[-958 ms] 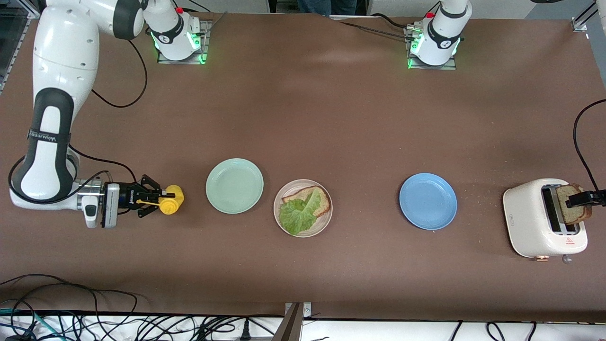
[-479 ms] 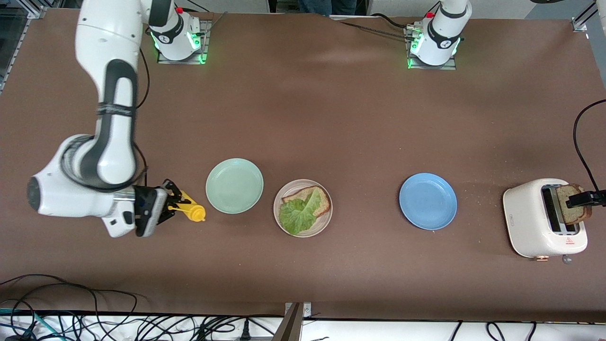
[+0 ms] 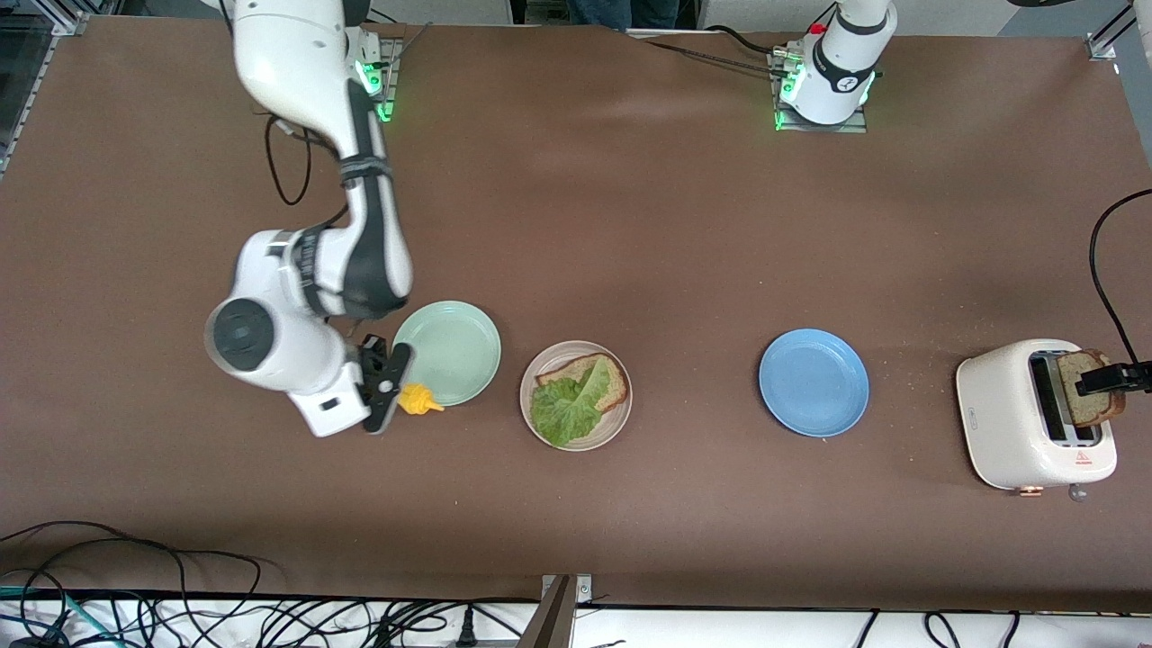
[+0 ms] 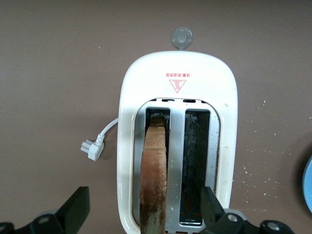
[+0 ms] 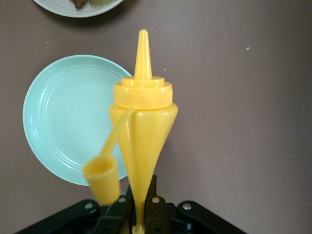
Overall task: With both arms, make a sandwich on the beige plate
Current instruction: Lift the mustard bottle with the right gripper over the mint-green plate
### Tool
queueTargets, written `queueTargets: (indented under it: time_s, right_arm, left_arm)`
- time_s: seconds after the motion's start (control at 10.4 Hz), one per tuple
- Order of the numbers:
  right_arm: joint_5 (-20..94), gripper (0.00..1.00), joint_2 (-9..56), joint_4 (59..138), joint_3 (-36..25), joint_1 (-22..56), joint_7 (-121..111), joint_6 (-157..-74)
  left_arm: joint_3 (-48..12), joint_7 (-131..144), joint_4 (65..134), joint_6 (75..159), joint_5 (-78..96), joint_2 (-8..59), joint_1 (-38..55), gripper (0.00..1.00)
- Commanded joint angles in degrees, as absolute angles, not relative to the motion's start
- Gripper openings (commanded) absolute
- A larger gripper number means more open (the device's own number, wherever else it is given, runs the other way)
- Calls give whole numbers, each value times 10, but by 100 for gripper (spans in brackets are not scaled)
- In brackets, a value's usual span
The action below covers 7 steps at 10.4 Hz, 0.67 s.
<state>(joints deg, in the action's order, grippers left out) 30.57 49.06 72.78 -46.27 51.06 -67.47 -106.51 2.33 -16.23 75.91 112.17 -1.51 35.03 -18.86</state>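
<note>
On the beige plate (image 3: 619,423), lettuce (image 3: 565,407) covers one bread slice (image 3: 603,376). The right gripper (image 3: 398,389), jaws clamped on a yellow bottle (image 3: 418,399), hangs over the mint plate's (image 3: 450,351) edge. The left gripper (image 4: 146,222), jaws wide, straddles toast (image 4: 153,180) in the toaster (image 3: 1012,418).

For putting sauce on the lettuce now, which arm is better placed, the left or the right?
The right. Its hand is shut on the yellow squeeze bottle, cap off, above the mint green plate's edge, beside the beige plate. The left hand is open around the bread slice in the toaster.
</note>
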Motion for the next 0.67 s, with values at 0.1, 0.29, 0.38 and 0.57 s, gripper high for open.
queueTargets:
  time_s: [0.1,0.29,0.38,0.57]
  right_arm:
    - [141,0,501,716,-476,600,-586,-1088]
    - [61,0,508,716,-475,648,-534,-1092]
    - [15,0,512,716,-472,666,-521,-1092]
    - [-70,0,531,716,-471,711,-502,-1095]
  left_arm:
    - [24,-174,755,1123,-15,352,-190,100]
    - [23,-174,755,1123,-15,352,-190,100]
    - [23,-174,756,1123,-15,352,-190,100]
    - [23,-174,756,1123,-15,352,-191,100]
